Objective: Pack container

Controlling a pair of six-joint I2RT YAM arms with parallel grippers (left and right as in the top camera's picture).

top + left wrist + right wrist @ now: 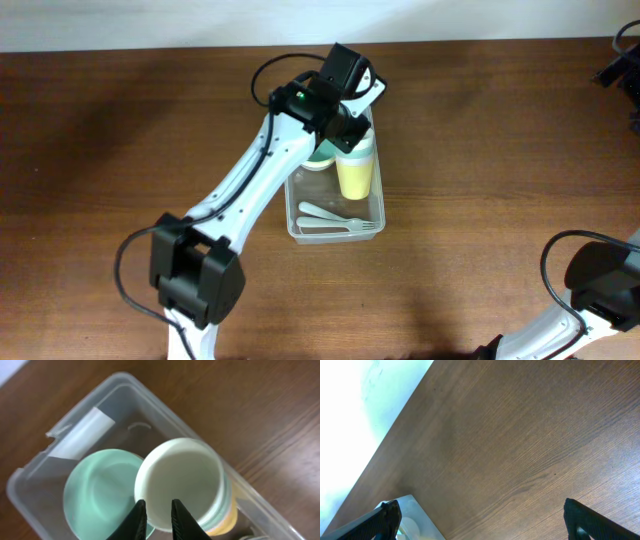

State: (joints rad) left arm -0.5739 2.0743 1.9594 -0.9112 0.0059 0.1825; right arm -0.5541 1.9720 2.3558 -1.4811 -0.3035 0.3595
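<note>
The container is a clear bin at the table's centre. Inside it stand a stack of cups, yellow below and pale on top, and a green bowl beside the stack. In the left wrist view my left gripper hovers just over the near rim of the top cup. Its jaws are a narrow gap apart and pinch nothing, and the green bowl lies to their left. My right gripper is wide open over bare table, with nothing between its fingers.
Pale cutlery lies in the container's near end. A white label marks its far short end. The right arm is at the table's bottom right corner. A container corner shows by the right gripper's left finger.
</note>
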